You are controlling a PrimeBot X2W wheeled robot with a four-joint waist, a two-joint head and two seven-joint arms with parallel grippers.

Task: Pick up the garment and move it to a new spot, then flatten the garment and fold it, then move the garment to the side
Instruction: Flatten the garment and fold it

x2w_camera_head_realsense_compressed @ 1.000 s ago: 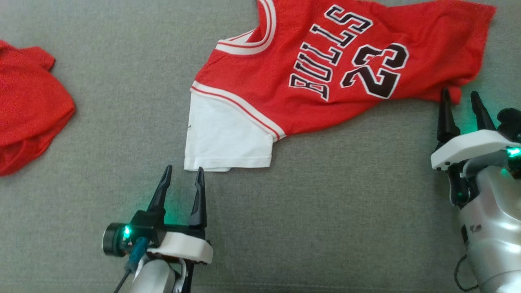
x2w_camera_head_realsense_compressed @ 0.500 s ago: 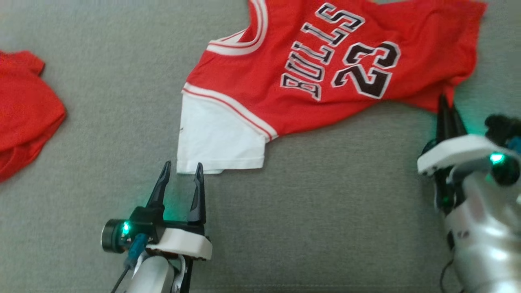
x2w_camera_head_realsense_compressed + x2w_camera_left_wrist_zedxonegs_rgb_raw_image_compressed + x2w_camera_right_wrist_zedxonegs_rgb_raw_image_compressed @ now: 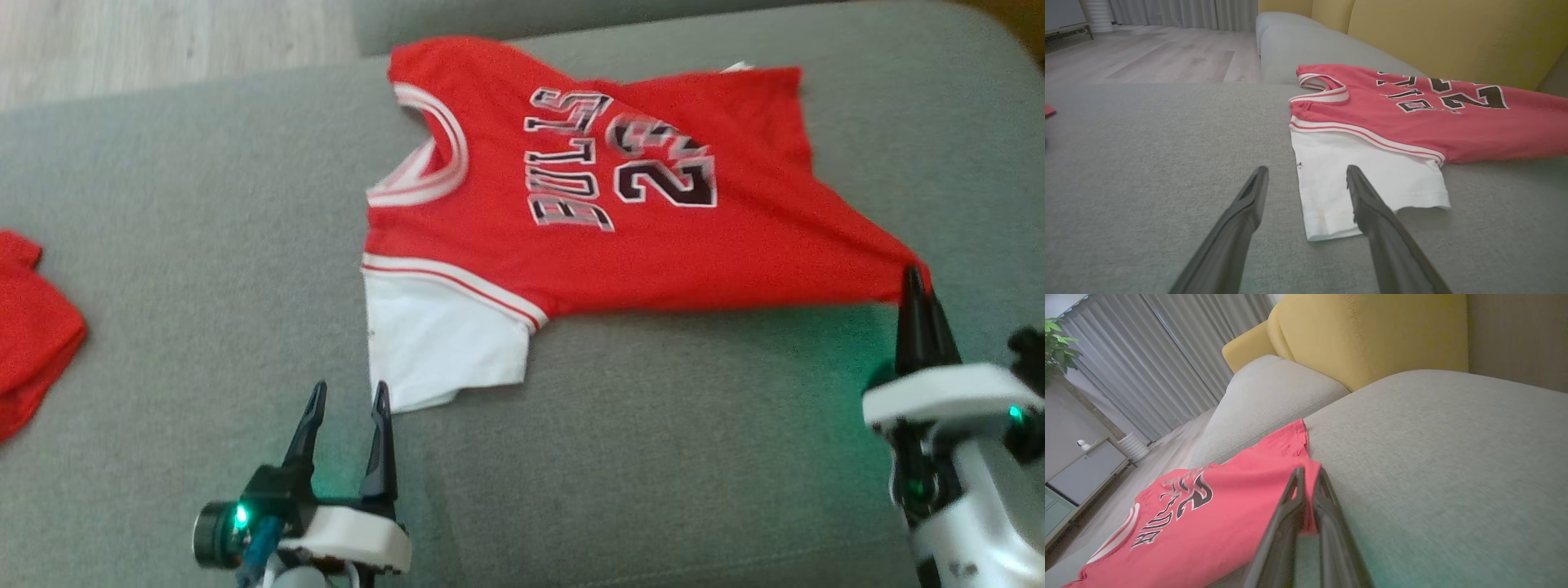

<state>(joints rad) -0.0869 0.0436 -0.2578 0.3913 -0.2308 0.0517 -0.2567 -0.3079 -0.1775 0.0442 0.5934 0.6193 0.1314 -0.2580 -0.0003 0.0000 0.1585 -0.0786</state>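
The garment (image 3: 588,220) is a red jersey with black lettering, the number 23 and a white sleeve, spread over the grey sofa seat. My right gripper (image 3: 913,278) is shut on its lower right corner, which is lifted and pulled taut toward me; in the right wrist view the red cloth (image 3: 1216,522) runs between the closed fingers (image 3: 1306,486). My left gripper (image 3: 347,396) stands open just short of the white sleeve's hem (image 3: 441,359), holding nothing. In the left wrist view its right finger (image 3: 1367,204) overlaps the sleeve (image 3: 1355,179).
Another red cloth (image 3: 28,327) lies at the left edge of the seat. The grey seat (image 3: 669,457) spreads wide in front. Yellow back cushions (image 3: 1372,339) rise behind, and wooden floor (image 3: 1147,57) lies beyond the sofa's far end.
My right gripper closed on the jersey's lower right corner and raised it, drawing the hem taut. The head camera tilted, shifting the whole picture. My left gripper stayed open by the sleeve.
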